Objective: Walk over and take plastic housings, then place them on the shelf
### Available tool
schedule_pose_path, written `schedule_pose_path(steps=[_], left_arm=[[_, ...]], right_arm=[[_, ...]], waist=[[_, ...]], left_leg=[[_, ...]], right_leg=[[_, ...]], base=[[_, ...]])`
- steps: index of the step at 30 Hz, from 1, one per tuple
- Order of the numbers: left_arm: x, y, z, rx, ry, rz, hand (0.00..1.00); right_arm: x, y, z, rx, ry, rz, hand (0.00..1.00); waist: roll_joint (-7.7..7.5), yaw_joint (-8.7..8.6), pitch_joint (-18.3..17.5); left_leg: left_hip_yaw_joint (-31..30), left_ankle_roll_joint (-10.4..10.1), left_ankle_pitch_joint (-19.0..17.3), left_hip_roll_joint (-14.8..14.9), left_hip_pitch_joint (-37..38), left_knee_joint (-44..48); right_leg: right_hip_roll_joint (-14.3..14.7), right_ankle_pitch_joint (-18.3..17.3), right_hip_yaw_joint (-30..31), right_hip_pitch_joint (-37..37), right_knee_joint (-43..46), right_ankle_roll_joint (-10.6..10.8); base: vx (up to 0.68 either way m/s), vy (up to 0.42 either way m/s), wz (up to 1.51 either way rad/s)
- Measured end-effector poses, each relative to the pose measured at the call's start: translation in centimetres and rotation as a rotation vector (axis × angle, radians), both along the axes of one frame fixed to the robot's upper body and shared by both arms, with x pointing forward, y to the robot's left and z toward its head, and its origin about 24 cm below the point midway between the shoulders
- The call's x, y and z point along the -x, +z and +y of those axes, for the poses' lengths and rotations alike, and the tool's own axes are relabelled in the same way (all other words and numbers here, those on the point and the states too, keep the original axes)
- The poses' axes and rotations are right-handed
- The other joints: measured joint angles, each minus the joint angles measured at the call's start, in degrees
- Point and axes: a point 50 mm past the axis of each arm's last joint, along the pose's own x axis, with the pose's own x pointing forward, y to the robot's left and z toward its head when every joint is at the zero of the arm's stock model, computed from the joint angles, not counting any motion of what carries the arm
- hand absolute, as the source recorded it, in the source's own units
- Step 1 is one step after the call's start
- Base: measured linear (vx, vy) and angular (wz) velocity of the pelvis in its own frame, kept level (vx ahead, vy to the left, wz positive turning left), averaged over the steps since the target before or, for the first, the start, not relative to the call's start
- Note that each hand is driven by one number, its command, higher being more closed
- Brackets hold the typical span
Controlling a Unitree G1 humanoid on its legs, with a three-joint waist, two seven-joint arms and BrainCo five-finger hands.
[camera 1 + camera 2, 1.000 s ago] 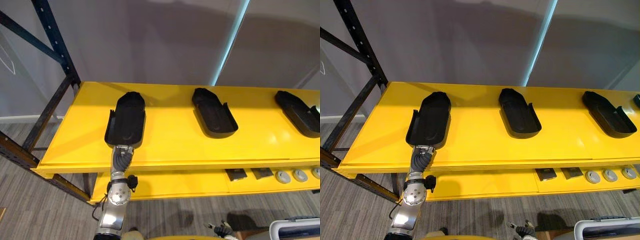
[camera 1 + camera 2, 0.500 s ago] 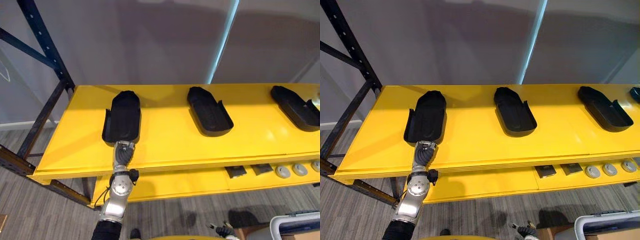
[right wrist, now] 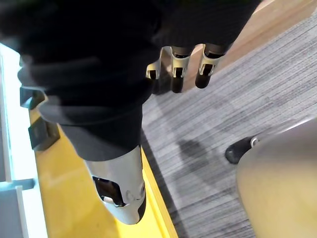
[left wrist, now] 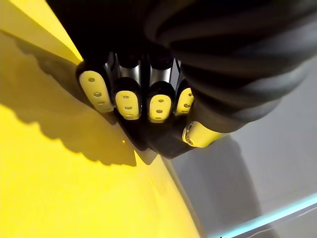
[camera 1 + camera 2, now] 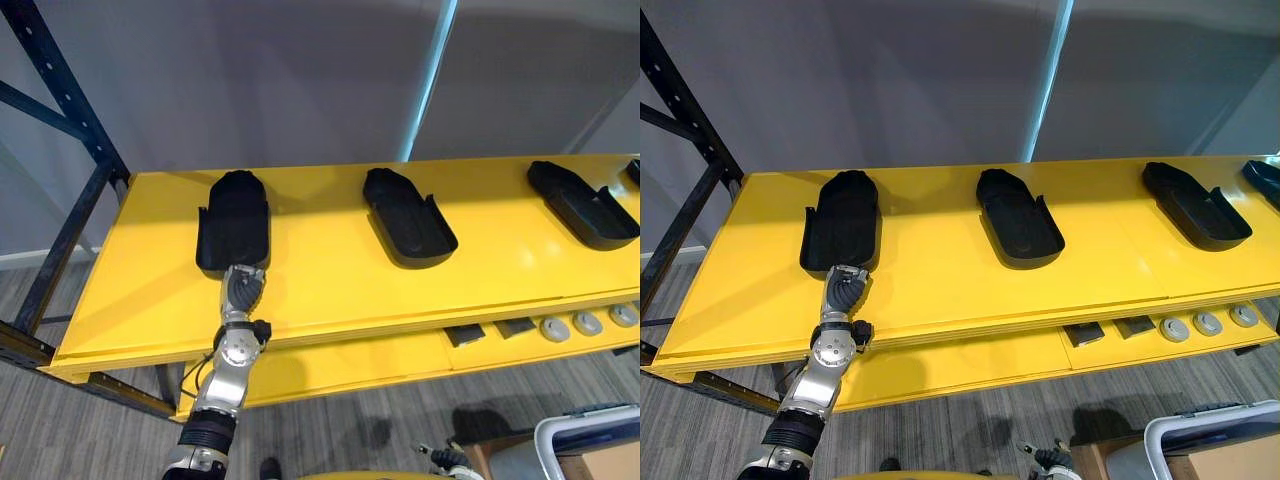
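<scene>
Housing (image 5: 235, 220): lies flat at the left end of the shelf (image 5: 330, 290), its near end in the left hand (image 5: 243, 287).
Left fingers (image 4: 128, 104): curled with the thumb onto the housing's near end; the contact is partly hidden.
Left arm: slants up from below, across the shelf's front edge.
Right hand (image 3: 181, 62): fingers slack and empty, over the floor (image 3: 237, 99).

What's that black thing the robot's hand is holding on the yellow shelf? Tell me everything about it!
The black housing is a long, matte plastic-looking shell, rounded at the far end, with raised side walls. It lies flat on the yellow shelf, near its left end. The left hand grips its near end.
</scene>
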Motion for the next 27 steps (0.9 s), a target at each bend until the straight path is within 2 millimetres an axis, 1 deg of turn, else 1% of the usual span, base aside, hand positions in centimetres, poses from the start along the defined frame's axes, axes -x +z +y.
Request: schedule_pose_path(steps=[3, 5, 6, 7, 8, 9, 10, 11, 12, 13, 14, 15, 16, 17, 19, 20, 21, 22, 23, 24, 25, 26, 27], left_arm=[[1.4, 1.2, -0.1, 0.021, 0.000, -0.066, 1.00], [2.8, 3.9, -0.1, 0.055, -0.005, -0.194, 1.00], [3.0, 4.2, 0.0, 0.062, -0.004, -0.209, 1.00], [3.7, 5.5, 0.2, 0.076, 0.001, -0.274, 1.00], [4.0, 6.2, 0.4, 0.081, 0.004, -0.310, 1.00], [4.7, 7.5, 0.8, 0.089, 0.013, -0.382, 1.00], [5.4, 8.8, 1.5, 0.096, 0.035, -0.453, 1.00], [5.7, 9.4, 2.0, 0.097, 0.054, -0.488, 1.00], [6.4, 10.3, 3.3, 0.101, 0.112, -0.549, 1.00], [7.0, 10.9, 4.7, 0.101, 0.190, -0.601, 1.00], [7.3, 11.1, 5.4, 0.102, 0.231, -0.620, 1.00], [7.8, 11.2, 6.6, 0.109, 0.305, -0.644, 1.00], [8.6, 11.1, 7.8, 0.131, 0.390, -0.661, 1.00], [9.0, 10.9, 8.3, 0.144, 0.430, -0.662, 1.00], [10.4, 9.6, 9.6, 0.178, 0.537, -0.626, 1.00], [10.7, 9.1, 9.9, 0.190, 0.561, -0.610, 1.00], [11.2, 7.6, 10.4, 0.205, 0.604, -0.545, 1.00], [11.3, 6.8, 10.6, 0.209, 0.619, -0.508, 1.00], [11.5, 4.9, 10.9, 0.215, 0.648, -0.415, 1.00], [11.6, 3.9, 11.1, 0.218, 0.659, -0.357, 1.00], [11.8, 2.3, 11.2, 0.226, 0.667, -0.273, 1.00], [12.2, 0.0, 11.3, 0.241, 0.677, -0.150, 1.00], [12.7, -2.2, 11.2, 0.253, 0.674, -0.025, 0.00]], right_arm=[[0.0, 0.0, 0.0, 0.001, -0.003, -0.003, 0.00], [0.3, -0.1, -0.1, -0.001, -0.004, 0.011, 0.00], [0.3, -0.1, -0.1, -0.001, -0.004, 0.011, 0.00], [0.3, -0.1, -0.1, 0.000, -0.004, 0.011, 0.00], [0.3, -0.1, -0.1, -0.001, -0.004, 0.012, 0.00], [0.5, -0.1, -0.1, 0.000, -0.005, 0.012, 0.00], [0.7, -0.2, -0.2, 0.002, -0.008, 0.014, 0.00], [0.8, -0.2, -0.2, 0.003, -0.008, 0.014, 0.00], [0.6, -0.1, -0.3, 0.008, -0.003, 0.005, 0.00], [0.6, 0.0, -0.4, 0.010, -0.005, 0.002, 0.00], [0.7, 0.0, -0.4, 0.011, -0.008, 0.000, 0.00], [0.8, 0.0, -0.5, 0.013, -0.010, -0.001, 0.00], [0.7, 0.0, -0.5, 0.015, -0.002, -0.001, 0.00], [0.6, 0.1, -0.4, 0.016, 0.010, -0.004, 0.00], [0.5, 0.1, -0.2, 0.014, 0.028, -0.005, 0.00], [0.5, 0.1, -0.1, 0.013, 0.029, -0.005, 0.00], [0.4, 0.0, 0.2, 0.008, 0.048, -0.006, 0.00], [0.4, 0.1, 0.3, 0.008, 0.048, -0.007, 0.00], [0.3, 0.1, 0.3, 0.006, 0.052, -0.009, 0.00], [0.3, 0.1, 0.4, 0.005, 0.057, -0.009, 0.00], [0.3, 0.0, 0.5, 0.003, 0.058, -0.008, 0.00], [0.3, 0.1, 0.5, 0.002, 0.057, -0.007, 0.00], [0.4, 0.1, 0.7, -0.001, 0.058, -0.004, 0.00]], waist=[[-0.64, -0.18, 0.7], [-1.00, 0.45, 0.9], [-1.00, 0.49, 0.9], [-0.98, 0.62, 0.9], [-0.98, 0.75, 0.9], [-0.94, 1.31, 0.9], [-0.87, 1.86, 0.9], [-0.82, 1.94, 1.0], [-0.62, 2.14, 1.1], [-0.57, 2.65, 1.1], [-0.47, 3.19, 1.2], [-0.26, 3.39, 1.3], [-0.11, 3.47, 1.4], [-0.09, 3.47, 1.4], [-0.16, 3.63, 1.4], [-0.15, 3.65, 1.3], [-0.08, 3.92, 1.3], [-0.01, 4.03, 1.3], [0.08, 4.20, 1.3], [0.07, 4.48, 1.3], [0.08, 4.87, 1.2], [0.07, 4.90, 1.2], [0.09, 4.91, 1.2]], left_leg=[[-0.9, 0.0, 0.0, -0.1, 0.0, 0.4], [-1.4, 0.0, 0.0, -0.1, -0.3, 0.4], [-1.5, 0.0, 0.0, -0.2, -0.3, 0.4], [-1.8, 0.1, -0.1, -0.1, -0.3, 0.4], [-2.0, 0.1, -0.1, -0.1, -0.3, 0.4], [-2.2, 0.3, -0.6, 0.0, -0.4, 0.4], [-2.2, 0.0, -1.3, 0.2, -0.6, 0.4], [-2.3, 0.1, -1.4, 0.3, -0.6, 0.6], [-2.5, 0.1, -2.0, 0.5, -1.4, 2.0], [-2.6, 0.0, -2.9, 0.6, -2.3, 3.4], [-2.6, 0.0, -3.4, 0.7, -2.7, 4.3], [-2.7, -0.1, -4.3, 0.9, -3.4, 6.2], [-2.9, 0.0, -5.2, 1.0, -4.4, 8.3], [-3.0, 0.1, -5.6, 1.1, -4.6, 9.2], [-3.3, 0.3, -7.6, 1.2, -5.9, 12.9], [-3.5, 0.2, -8.2, 1.2, -6.4, 13.9], [-3.7, 0.5, -9.7, 1.4, -7.6, 16.5], [-3.7, 0.6, -10.2, 1.6, -8.0, 17.5], [-3.9, 0.7, -11.4, 2.0, -8.7, 19.2], [-3.9, 0.8, -11.9, 2.0, -8.9, 20.1], [-3.9, 0.9, -12.7, 2.1, -9.1, 21.2], [-4.1, 1.1, -13.5, 2.1, -9.4, 22.3], [-4.2, 1.3, -14.0, 2.1, -9.4, 22.9]], right_leg=[[-0.2, 0.0, -0.5, 1.0, -0.4, 0.0], [-0.2, 0.1, -0.9, 1.1, -0.4, 0.0], [-0.2, 0.1, -0.9, 1.2, -0.4, 0.0], [-0.2, 0.1, -1.1, 1.4, -0.3, 0.0], [-0.3, 0.1, -1.1, 1.5, -0.3, 0.0], [-0.3, 0.1, -1.1, 1.5, -0.1, 0.0], [-0.2, 0.0, -1.1, 1.6, 0.0, 0.0], [-0.2, 0.0, -1.1, 1.7, 0.0, 0.0], [-0.1, -0.1, -1.3, 1.7, 0.0, 0.0], [-0.3, -0.1, -1.4, 1.7, 0.0, 0.0], [-0.4, -0.2, -1.4, 1.8, 0.0, 0.0], [-0.4, -0.3, -1.5, 2.0, 0.0, 0.0], [-0.4, -0.5, -2.2, 2.4, 0.0, 0.0], [-0.4, -0.6, -2.6, 2.6, 0.0, -0.1], [-0.4, -1.5, -3.1, 2.9, 0.9, -0.2], [-0.4, -1.6, -3.4, 2.9, 1.0, -0.2], [-0.4, -1.7, -4.2, 3.1, 1.0, -0.1], [-0.4, -1.7, -4.4, 3.2, 1.0, -0.1], [-0.4, -1.7, -4.6, 3.5, 1.0, -0.1], [-0.4, -1.7, -4.6, 3.6, 1.0, -0.1], [-0.4, -1.7, -4.7, 3.8, 1.1, -0.1], [-0.4, -1.7, -4.8, 3.8, 1.7, -0.1], [-0.5, -1.7, -5.1, 3.8, 2.3, -0.1]], base=[[0.03, -0.001, 0.14], [0.03, -0.003, 0.13], [0.01, -0.005, 0.14], [0.00, -0.001, 0.11], [0.00, 0.001, 0.12], [-0.03, 0.005, 0.05], [-0.04, 0.002, 0.03], [-0.04, -0.011, 0.06], [-0.02, -0.013, 0.08], [-0.03, -0.007, 0.07], [-0.03, 0.005, 0.03], [-0.02, -0.003, 0.12], [-0.01, -0.011, 0.17], [0.00, -0.021, 0.20], [0.02, -0.016, 0.13], [0.04, -0.006, 0.13], [0.04, 0.000, 0.11], [0.05, 0.007, 0.10], [0.04, 0.017, 0.04], [0.04, 0.027, 0.00], [0.04, 0.053, -0.01], [0.05, 0.068, 0.01], [0.05, 0.069, 0.04]])
